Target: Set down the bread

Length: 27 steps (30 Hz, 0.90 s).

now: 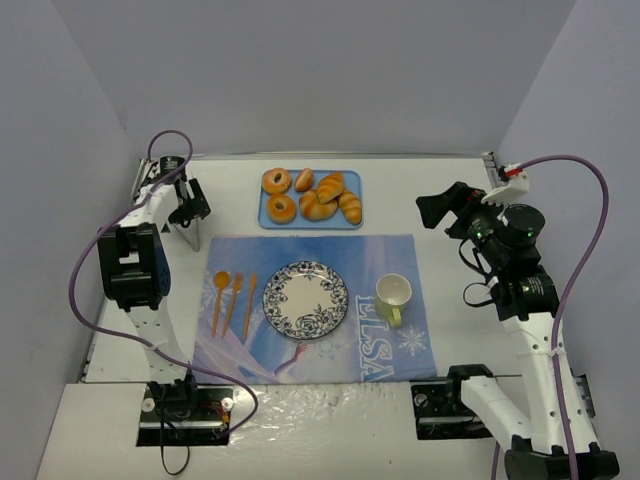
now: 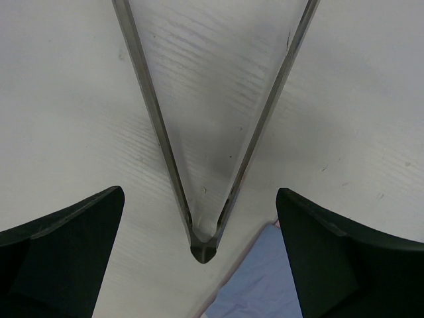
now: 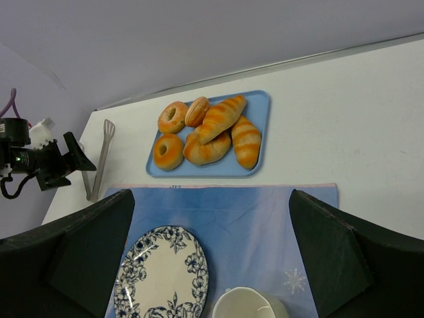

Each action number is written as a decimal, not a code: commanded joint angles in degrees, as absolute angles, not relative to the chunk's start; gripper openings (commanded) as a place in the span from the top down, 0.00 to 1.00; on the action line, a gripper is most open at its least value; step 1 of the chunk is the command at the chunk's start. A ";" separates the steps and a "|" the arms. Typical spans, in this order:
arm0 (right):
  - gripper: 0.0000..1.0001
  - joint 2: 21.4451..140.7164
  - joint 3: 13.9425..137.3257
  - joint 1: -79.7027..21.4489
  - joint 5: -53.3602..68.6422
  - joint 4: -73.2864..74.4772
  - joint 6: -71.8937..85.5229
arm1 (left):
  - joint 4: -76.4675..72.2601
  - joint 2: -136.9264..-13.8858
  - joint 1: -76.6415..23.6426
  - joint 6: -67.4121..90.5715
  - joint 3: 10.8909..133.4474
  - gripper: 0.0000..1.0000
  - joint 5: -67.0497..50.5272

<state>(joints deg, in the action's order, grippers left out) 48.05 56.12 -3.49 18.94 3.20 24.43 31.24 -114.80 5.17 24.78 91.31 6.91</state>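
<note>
Left wrist view: my left gripper [image 2: 199, 199] fingers spread wide, either side of hinge end of tongs [image 2: 202, 250], not touching them; tongs lie flat on table [image 2: 66, 99]. Right gripper [image 3: 212, 199] fingers likewise apart, holding nothing. Bread [image 3: 212, 132] piled on blue tray [image 3: 262, 106], just beyond placemat [image 3: 252, 218]; plate [image 3: 165, 275] sits on placemat.

Tongs between the spread fingers of the left hand [image 2: 199, 192]

Metal tongs [image 2: 203, 248] lie on the white table [image 2: 66, 99], joined end nearest the camera, both arms fanning away to the frame's top. Two dark fingers [image 2: 59, 258] stand wide apart on either side, clear of the tongs. A blue placemat [image 2: 258, 285] corner shows just beside the joined end.
</note>
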 commanded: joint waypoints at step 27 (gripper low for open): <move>0.00 48.87 54.71 -3.96 20.87 -2.55 23.73 | 32.04 -121.54 7.09 27.68 97.17 0.04 6.63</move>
<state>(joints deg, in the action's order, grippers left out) 49.01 54.56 -3.49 19.64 2.38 24.14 31.83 -122.51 5.71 26.75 94.60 6.24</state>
